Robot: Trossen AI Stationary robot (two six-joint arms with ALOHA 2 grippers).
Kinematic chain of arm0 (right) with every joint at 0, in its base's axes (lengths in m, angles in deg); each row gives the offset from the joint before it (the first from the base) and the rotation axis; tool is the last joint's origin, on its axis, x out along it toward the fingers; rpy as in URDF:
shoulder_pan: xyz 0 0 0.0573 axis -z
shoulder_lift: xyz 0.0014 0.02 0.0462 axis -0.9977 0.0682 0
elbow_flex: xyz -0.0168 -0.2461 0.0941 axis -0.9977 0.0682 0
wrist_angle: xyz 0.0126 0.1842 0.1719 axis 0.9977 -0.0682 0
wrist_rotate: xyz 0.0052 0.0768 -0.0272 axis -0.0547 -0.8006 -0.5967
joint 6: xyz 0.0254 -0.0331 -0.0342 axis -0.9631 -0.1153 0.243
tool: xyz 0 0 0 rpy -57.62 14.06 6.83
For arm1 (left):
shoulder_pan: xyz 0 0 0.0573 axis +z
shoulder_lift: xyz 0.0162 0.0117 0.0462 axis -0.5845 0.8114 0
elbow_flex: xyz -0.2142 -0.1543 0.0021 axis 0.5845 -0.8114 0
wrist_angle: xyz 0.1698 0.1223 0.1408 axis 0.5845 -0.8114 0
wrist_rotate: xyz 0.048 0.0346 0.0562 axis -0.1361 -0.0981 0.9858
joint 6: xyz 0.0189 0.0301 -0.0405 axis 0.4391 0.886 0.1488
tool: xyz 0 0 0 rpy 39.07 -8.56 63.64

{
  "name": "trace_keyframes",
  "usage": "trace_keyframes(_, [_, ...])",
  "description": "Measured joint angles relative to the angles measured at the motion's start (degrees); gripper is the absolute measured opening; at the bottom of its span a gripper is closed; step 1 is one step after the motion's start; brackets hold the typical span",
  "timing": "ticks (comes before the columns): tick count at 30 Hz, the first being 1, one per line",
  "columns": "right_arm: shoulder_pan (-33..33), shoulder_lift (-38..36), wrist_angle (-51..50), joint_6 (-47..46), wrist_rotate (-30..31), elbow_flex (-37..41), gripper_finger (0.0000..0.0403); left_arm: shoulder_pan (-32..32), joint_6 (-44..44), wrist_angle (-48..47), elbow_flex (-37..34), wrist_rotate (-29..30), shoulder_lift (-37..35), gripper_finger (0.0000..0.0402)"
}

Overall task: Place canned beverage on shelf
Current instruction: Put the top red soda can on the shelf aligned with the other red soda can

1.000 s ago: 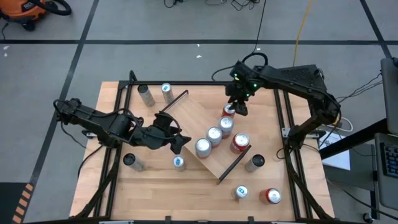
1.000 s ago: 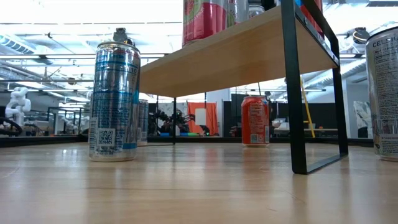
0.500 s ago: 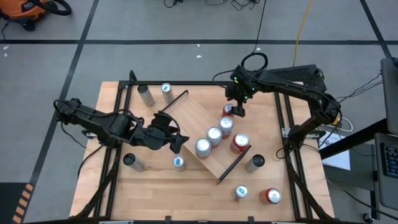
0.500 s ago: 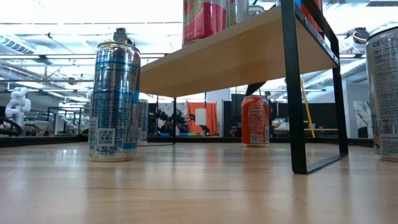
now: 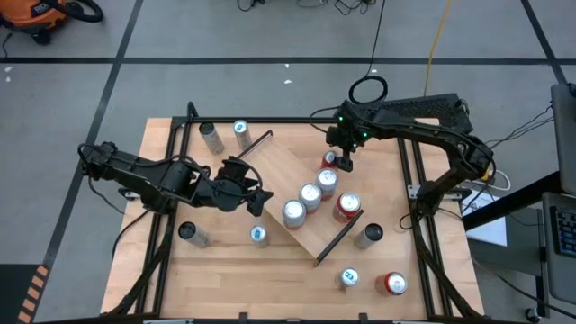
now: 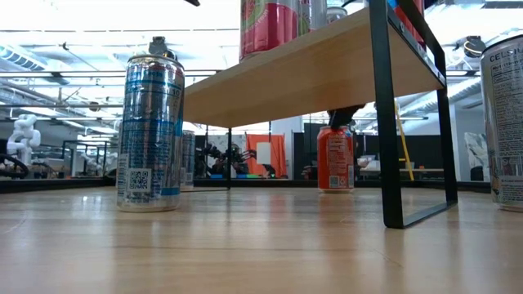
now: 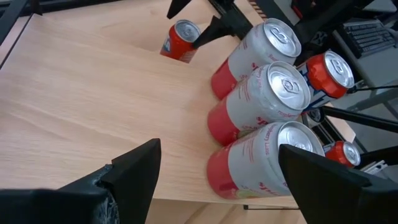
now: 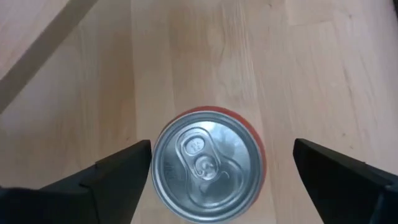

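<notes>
The high view looks straight down on the whole table [image 5: 225, 261], the low view sits at tabletop height looking level under the shelf [image 6: 310, 69], and the left wrist view looks across at the cans on the shelf, the right one closely down at the red can [image 8: 208, 165] beside the shelf.

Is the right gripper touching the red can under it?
Apart. The right wrist view shows the right gripper open, with bare wood between each finger and the red can.
</notes>
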Motion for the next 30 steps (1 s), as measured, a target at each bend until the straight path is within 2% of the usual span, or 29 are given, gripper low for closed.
trace_keyframes(17, [-0.2, 0.0, 3.5, -1.2, -0.4, 4.3, 0.0369, 0.0, -0.3, -0.2, 0.0, 0.0, 0.0, 0.0328])
trace_keyframes(30, [-0.5, 2.9, 5.1, -1.5, -0.5, 4.3, 0.0294, -0.1, -0.5, 0.8, 0.0, -0.4, 0.0, 0.0328])
